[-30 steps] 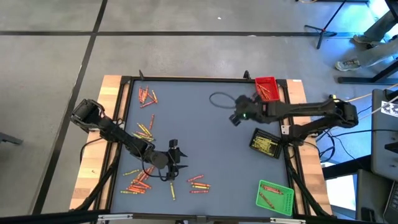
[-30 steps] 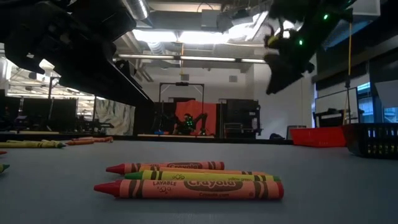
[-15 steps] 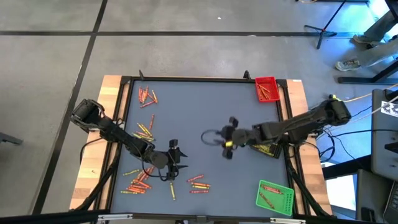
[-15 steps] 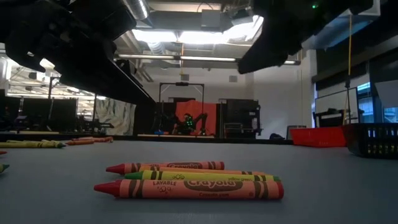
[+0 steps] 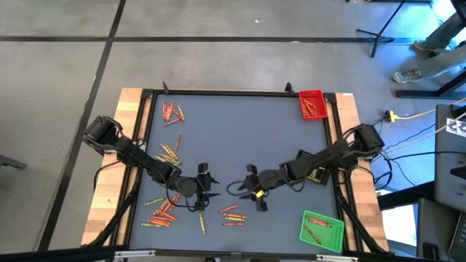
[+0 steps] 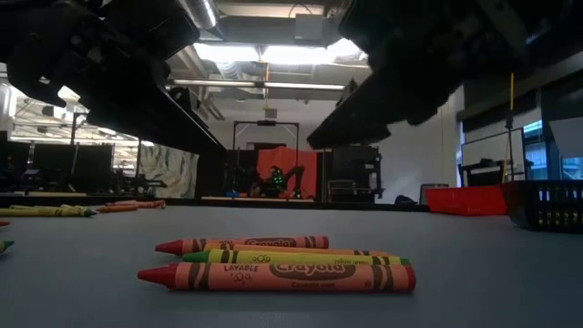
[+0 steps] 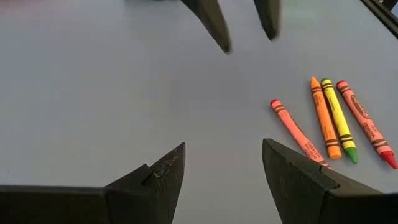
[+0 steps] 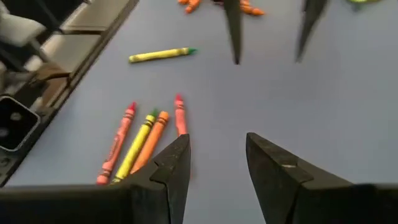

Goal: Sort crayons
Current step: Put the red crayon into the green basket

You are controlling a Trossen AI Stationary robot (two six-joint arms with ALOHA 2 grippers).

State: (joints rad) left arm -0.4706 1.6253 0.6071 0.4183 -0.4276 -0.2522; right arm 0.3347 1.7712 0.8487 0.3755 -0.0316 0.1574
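Crayons lie flat on the grey table in several clusters: a far-left bunch, a left bunch, a near-left pile and a small group near the front. That small group shows as red, yellow and orange sticks. My left gripper stands open just above the table, nothing between its fingers. My right gripper faces it from the right, open and empty, a little beyond the small group.
A red tray sits at the far right corner and a green tray at the near right, each with crayons inside. A black tray is partly under my right arm. A lone yellow crayon lies near the front edge.
My right gripper has swung from the far right, beside the red tray, toward the table's near edge and left, sinking and turning at the wrist until it faces my left gripper above the small crayon group.
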